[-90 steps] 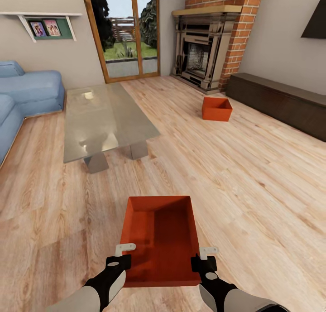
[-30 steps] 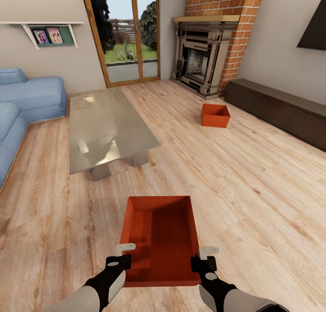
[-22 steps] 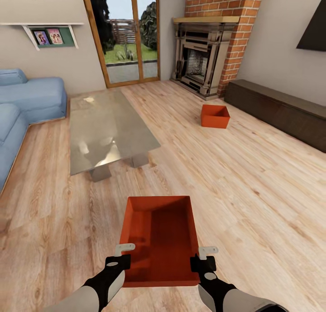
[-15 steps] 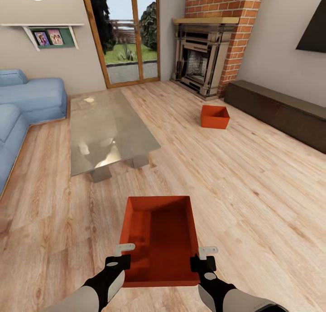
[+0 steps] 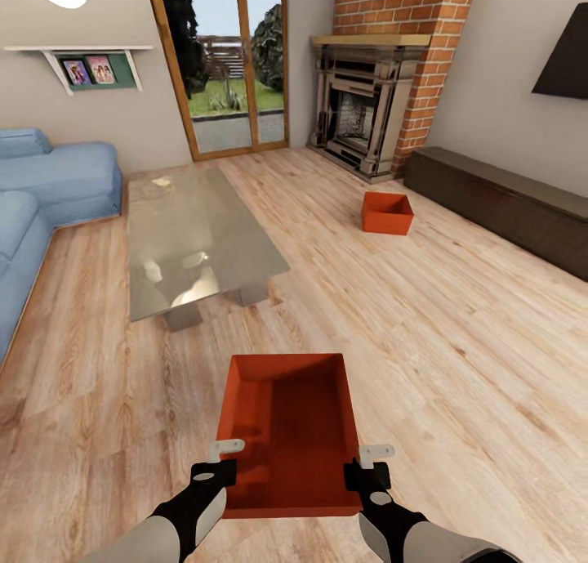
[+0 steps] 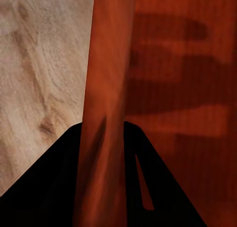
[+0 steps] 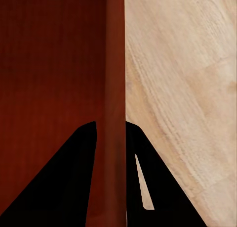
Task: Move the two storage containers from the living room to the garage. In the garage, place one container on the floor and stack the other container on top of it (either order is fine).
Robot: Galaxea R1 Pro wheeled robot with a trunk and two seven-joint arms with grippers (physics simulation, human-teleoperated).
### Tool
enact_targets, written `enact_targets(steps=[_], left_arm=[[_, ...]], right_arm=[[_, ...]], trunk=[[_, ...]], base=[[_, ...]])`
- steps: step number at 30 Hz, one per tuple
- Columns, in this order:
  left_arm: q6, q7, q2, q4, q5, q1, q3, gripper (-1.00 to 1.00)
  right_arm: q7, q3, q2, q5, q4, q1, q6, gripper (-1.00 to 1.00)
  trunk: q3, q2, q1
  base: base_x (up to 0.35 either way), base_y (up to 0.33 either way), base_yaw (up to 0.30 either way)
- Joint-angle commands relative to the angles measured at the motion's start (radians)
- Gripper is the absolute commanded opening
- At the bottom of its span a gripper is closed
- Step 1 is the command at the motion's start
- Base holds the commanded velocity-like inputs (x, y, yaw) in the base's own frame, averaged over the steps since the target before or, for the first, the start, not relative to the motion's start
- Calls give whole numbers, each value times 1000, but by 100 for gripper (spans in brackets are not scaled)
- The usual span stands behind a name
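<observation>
**Over the plank floor, a red bin held between two grippers**

Low in front of the robot, the near storage container [image 5: 290, 432] hangs above the light wood floor [image 5: 457, 334], its open top up and nothing inside but shadow on the ribbed bottom. The left gripper [image 5: 216, 461] is clamped on its left wall near the corner closest to the robot, one finger inside the bin and one outside; the left wrist view shows that thin wall [image 6: 106, 113] running between the dark fingers. The right gripper [image 5: 369, 463] pinches the right wall the same way, and its wrist view shows the wall [image 7: 114, 88] pressed between its fingers.

The second storage container [image 5: 388, 212] sits on the planks well away, near the brick fireplace [image 5: 367, 97] and just off the end of a long dark cabinet [image 5: 506, 199]. It looks empty too.

A glass coffee table [image 5: 200, 236] stands to the left, a blue sofa [image 5: 45, 195] beyond it, and wood-framed glass doors [image 5: 229, 64] at the far wall.
</observation>
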Motion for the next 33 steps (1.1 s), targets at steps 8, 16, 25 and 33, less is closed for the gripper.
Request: enact_targets(steps=[8,16,25,33], left_arm=[[3,8,8,-1,5,-1,10,-100],[3,9,8,-1,5,-1,10,-100],[3,9,9,-1,5,-1,10,-100],[3,8,9,-1,5,-1,10,-100]], right_arm=[[1,10,-3,-18,1,0,-8,-100],[1,10,-2,-18,1,0,-8,-100],[2,10,-2,-18,1,0,-8,-100],[1,10,-1,-18,1,0,-8,-100]], trunk=[[25,56,-31],[50,112,-62],[78,175,-96],[103,231,-127]], base=[[0,0,0],[0,0,0],[0,0,0],[0,0,0]])
